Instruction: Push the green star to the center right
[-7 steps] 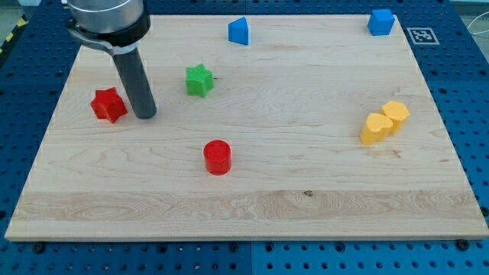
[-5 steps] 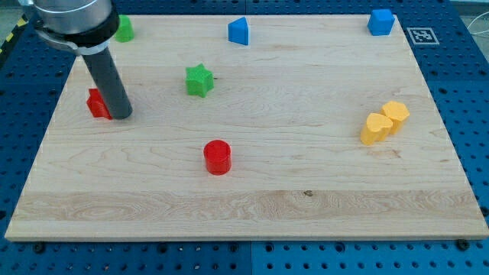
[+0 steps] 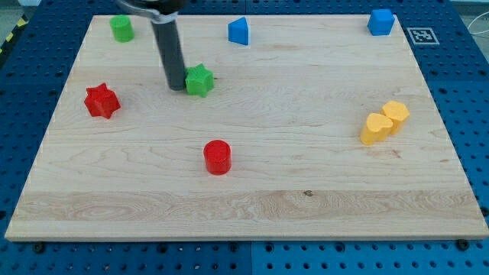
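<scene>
Tip (image 3: 177, 85) shifted right, now touching green star (image 3: 200, 80), wooden board (image 3: 306, 168)

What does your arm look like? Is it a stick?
Pretty much. What shows is one straight, round rod, dark grey to black and smooth, with no markings or cables visible. It widens into a dark collar at the view's top edge, where the rest is cut off. It has no claw or fingers. My tip is the rod's plain blunt lower end, just on the view's left of the green star.

The board (image 3: 306, 191) is pale, smooth-grained wood; the green star (image 3: 200, 79) looks like matt plastic.
</scene>
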### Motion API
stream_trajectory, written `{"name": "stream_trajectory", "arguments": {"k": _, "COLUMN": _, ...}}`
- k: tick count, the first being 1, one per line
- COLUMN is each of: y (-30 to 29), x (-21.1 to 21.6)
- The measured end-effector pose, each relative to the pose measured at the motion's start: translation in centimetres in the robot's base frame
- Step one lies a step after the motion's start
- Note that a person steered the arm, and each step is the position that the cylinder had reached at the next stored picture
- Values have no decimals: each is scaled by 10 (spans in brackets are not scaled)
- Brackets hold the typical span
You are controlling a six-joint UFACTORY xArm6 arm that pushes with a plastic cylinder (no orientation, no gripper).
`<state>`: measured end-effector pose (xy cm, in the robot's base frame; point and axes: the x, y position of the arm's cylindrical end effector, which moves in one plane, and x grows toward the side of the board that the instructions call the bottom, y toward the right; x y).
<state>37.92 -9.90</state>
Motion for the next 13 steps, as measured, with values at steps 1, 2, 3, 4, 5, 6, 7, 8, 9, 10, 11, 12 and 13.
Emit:
{"name": "stream_trajectory", "arguments": {"k": 1, "y": 33, "x": 11}}
{"name": "stream_trajectory", "arguments": {"k": 2, "y": 60, "x": 9}}
{"name": "stream_trajectory", "arguments": {"k": 3, "y": 79, "x": 1}}
{"name": "stream_trajectory", "arguments": {"k": 4, "y": 93, "x": -16}}
{"name": "stream_trajectory", "arguments": {"k": 5, "y": 114, "x": -29}}
{"name": "stream_trajectory", "arguments": {"k": 6, "y": 117, "x": -59}}
{"name": "stream_trajectory", "arguments": {"k": 7, "y": 147, "x": -67}}
{"name": "stream_trajectory", "arguments": {"k": 8, "y": 198, "x": -55}}
{"name": "stream_trajectory", "arguments": {"k": 9, "y": 238, "x": -35}}
{"name": "stream_trajectory", "arguments": {"k": 10, "y": 237, "x": -28}}
{"name": "stream_trajectory", "arguments": {"k": 11, "y": 205, "x": -27}}
{"name": "stream_trajectory", "arguments": {"k": 12, "y": 199, "x": -16}}
{"name": "stream_trajectory", "arguments": {"k": 13, "y": 208, "x": 1}}
